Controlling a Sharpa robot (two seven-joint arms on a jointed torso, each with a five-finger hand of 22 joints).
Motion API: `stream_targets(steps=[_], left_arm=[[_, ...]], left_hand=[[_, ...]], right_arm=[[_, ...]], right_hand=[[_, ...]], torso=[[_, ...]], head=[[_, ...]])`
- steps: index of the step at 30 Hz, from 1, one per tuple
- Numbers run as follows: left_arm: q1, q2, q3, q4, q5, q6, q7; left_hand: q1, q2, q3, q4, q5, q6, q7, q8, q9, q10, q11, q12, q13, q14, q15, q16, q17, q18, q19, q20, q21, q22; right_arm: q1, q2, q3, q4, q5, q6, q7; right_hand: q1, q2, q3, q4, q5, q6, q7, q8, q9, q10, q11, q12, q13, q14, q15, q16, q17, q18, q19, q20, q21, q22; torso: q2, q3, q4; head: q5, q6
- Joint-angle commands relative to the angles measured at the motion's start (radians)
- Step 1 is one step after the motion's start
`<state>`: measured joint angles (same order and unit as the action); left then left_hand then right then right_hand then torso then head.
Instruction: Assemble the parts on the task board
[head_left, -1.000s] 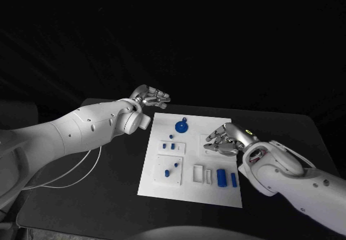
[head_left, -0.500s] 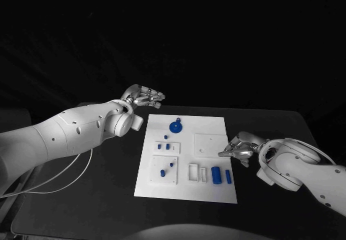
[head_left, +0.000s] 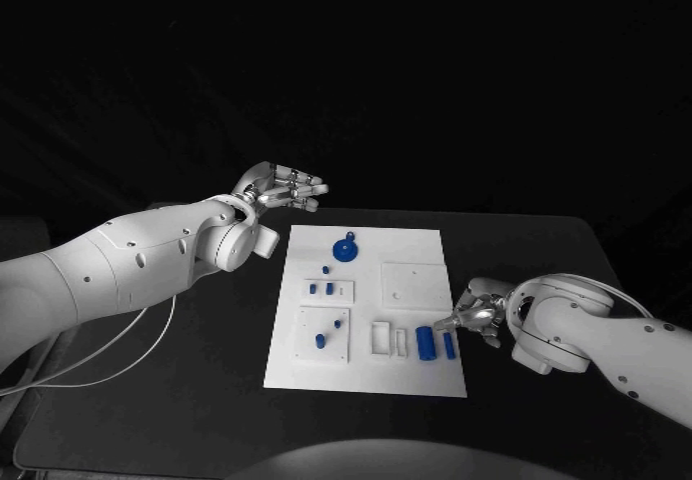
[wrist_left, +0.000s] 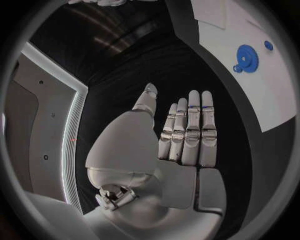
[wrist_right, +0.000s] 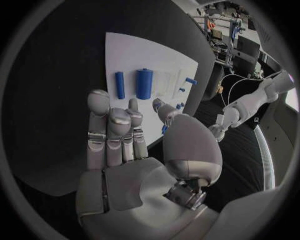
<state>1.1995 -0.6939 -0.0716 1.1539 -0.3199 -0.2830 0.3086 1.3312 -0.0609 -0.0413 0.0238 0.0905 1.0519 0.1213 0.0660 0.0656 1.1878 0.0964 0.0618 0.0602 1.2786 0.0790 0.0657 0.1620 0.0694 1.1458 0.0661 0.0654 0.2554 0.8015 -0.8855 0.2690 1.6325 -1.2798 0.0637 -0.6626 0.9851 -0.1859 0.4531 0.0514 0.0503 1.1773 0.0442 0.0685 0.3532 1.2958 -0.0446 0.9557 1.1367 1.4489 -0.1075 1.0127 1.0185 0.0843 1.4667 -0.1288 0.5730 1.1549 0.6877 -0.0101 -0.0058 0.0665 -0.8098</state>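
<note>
The white task board (head_left: 433, 240) lies in the middle of the black table. On it are a blue gear (head_left: 346, 248), small blue pegs (head_left: 323, 288) and, near its front right corner, a thick blue cylinder (head_left: 426, 343) beside a thin one (head_left: 449, 345). My right hand (head_left: 476, 315) hovers at the board's right edge beside those cylinders, fingers partly curled and holding nothing. In the right wrist view, the right hand (wrist_right: 119, 135) points toward the thick cylinder (wrist_right: 144, 83). My left hand (head_left: 284, 187) hangs open beyond the board's far left corner. The left hand (wrist_left: 181, 135) is flat, with the gear (wrist_left: 245, 52) off to its side.
A white square inset (head_left: 414, 283) and two raised white plates (head_left: 326, 330) sit on the board. White slotted holders (head_left: 387, 340) stand left of the cylinders. A thin white cable (head_left: 101, 370) loops on the table under my left arm.
My right hand has moved off the board's square inset to the board's right edge, nearer the two cylinders. The left hand has stayed about where it was; the view has shifted a little.
</note>
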Motion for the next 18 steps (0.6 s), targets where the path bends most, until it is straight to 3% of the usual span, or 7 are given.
stream_targets(steps=[1,3,6,10,12,14,18], left_arm=[[0.000,0.001,0.000,0.006,0.007,0.028,0.032],[0.000,0.002,0.000,0.007,0.010,0.030,0.034],[0.000,0.002,-0.001,0.009,0.011,0.031,0.034],[0.000,0.003,-0.001,0.010,0.013,0.033,0.033],[0.000,0.004,-0.002,0.011,0.013,0.033,0.033],[0.000,0.004,-0.003,0.012,0.013,0.034,0.032],[0.000,0.005,-0.003,0.014,0.013,0.036,0.031]], left_hand=[[-0.021,-0.017,0.007,0.020,-0.015,-0.005,0.001,-0.002,0.000,-0.007,0.002,-0.002,0.000,-0.009,0.001,-0.003,0.001,-0.010,0.010,-0.001,0.007,-0.023],[-0.050,-0.040,0.004,0.044,-0.040,-0.007,0.002,-0.002,0.000,-0.008,0.004,-0.002,0.000,-0.011,0.002,-0.003,-0.001,-0.011,0.011,0.000,0.007,-0.032],[-0.086,-0.073,-0.016,0.093,-0.043,-0.011,0.003,-0.002,0.000,-0.014,0.007,-0.002,0.000,-0.014,0.003,-0.003,-0.008,-0.014,0.009,-0.002,0.006,-0.036],[-0.067,-0.087,-0.029,0.152,-0.042,-0.014,0.005,-0.002,0.000,-0.016,0.008,-0.002,0.000,-0.014,0.003,-0.003,-0.019,-0.017,0.010,-0.003,0.007,-0.044],[-0.067,-0.087,-0.029,0.152,-0.042,-0.014,0.005,-0.002,0.000,-0.016,0.008,-0.002,0.000,-0.014,0.003,-0.003,-0.019,-0.017,0.010,-0.003,0.007,-0.044],[-0.045,-0.092,-0.034,0.189,-0.042,-0.014,0.005,-0.002,0.000,-0.016,0.008,-0.002,0.000,-0.013,0.003,-0.003,-0.029,-0.017,0.011,-0.003,0.008,-0.054],[-0.045,-0.092,-0.034,0.189,-0.042,-0.014,0.005,-0.002,0.000,-0.016,0.008,-0.002,0.000,-0.013,0.003,-0.003,-0.029,-0.017,0.011,-0.003,0.008,-0.054]], right_arm=[[-0.001,0.009,-0.008,-0.003,-0.005,0.034,-0.051],[-0.001,0.016,-0.015,-0.007,-0.012,0.030,-0.054],[-0.001,0.027,-0.025,-0.013,-0.013,0.023,-0.056],[-0.001,0.042,-0.041,-0.019,-0.013,0.019,-0.057],[-0.001,0.048,-0.047,-0.023,-0.014,0.020,-0.059],[-0.001,0.057,-0.056,-0.031,-0.019,0.021,-0.061],[0.000,0.070,-0.071,-0.048,-0.031,0.019,-0.063]], right_hand=[[-0.019,-0.003,-0.002,0.010,-0.002,-0.005,-0.001,-0.002,0.005,0.009,0.004,0.005,0.008,0.001,0.004,0.010,0.006,-0.013,0.046,0.001,0.016,0.007],[-0.021,-0.007,-0.003,0.016,-0.002,-0.006,-0.002,-0.003,0.016,0.012,0.003,0.006,0.017,0.002,0.004,0.013,0.012,-0.013,0.047,0.000,0.026,0.013],[-0.016,-0.009,-0.007,0.027,-0.003,-0.012,-0.003,-0.004,0.038,0.014,0.002,0.001,0.035,0.001,0.005,0.015,0.020,-0.013,0.046,0.001,0.031,0.020],[-0.020,-0.015,-0.012,0.032,-0.002,-0.016,-0.001,-0.004,0.049,0.020,0.004,0.000,0.048,0.004,0.004,0.017,0.026,-0.012,0.045,0.001,0.033,0.023],[-0.022,-0.018,-0.015,0.034,-0.002,-0.021,0.001,-0.004,0.052,0.020,0.005,0.000,0.053,0.004,0.005,0.019,0.030,-0.012,0.046,0.001,0.037,0.026],[-0.017,-0.018,-0.026,0.041,-0.002,-0.027,0.001,0.000,0.062,0.020,0.008,-0.005,0.067,0.003,0.006,0.021,0.038,-0.011,0.045,0.004,0.037,0.030],[-0.017,-0.018,-0.026,0.041,-0.002,-0.027,0.001,0.000,0.062,0.020,0.008,-0.005,0.067,0.003,0.006,0.021,0.038,-0.011,0.045,0.004,0.037,0.030]], torso=[[-0.003,-0.0068,0.0034],[-0.003,-0.0062,0.0046],[-0.002,-0.0052,0.0046],[-0.002,-0.0051,0.0047],[-0.001,-0.0051,0.0056],[-0.001,-0.0049,0.0051],[-0.001,-0.0050,0.0058]], head=[[-0.003,-0.007],[-0.004,-0.005],[-0.005,-0.004],[-0.004,-0.003],[-0.005,-0.005],[-0.005,-0.004],[-0.005,-0.005]])
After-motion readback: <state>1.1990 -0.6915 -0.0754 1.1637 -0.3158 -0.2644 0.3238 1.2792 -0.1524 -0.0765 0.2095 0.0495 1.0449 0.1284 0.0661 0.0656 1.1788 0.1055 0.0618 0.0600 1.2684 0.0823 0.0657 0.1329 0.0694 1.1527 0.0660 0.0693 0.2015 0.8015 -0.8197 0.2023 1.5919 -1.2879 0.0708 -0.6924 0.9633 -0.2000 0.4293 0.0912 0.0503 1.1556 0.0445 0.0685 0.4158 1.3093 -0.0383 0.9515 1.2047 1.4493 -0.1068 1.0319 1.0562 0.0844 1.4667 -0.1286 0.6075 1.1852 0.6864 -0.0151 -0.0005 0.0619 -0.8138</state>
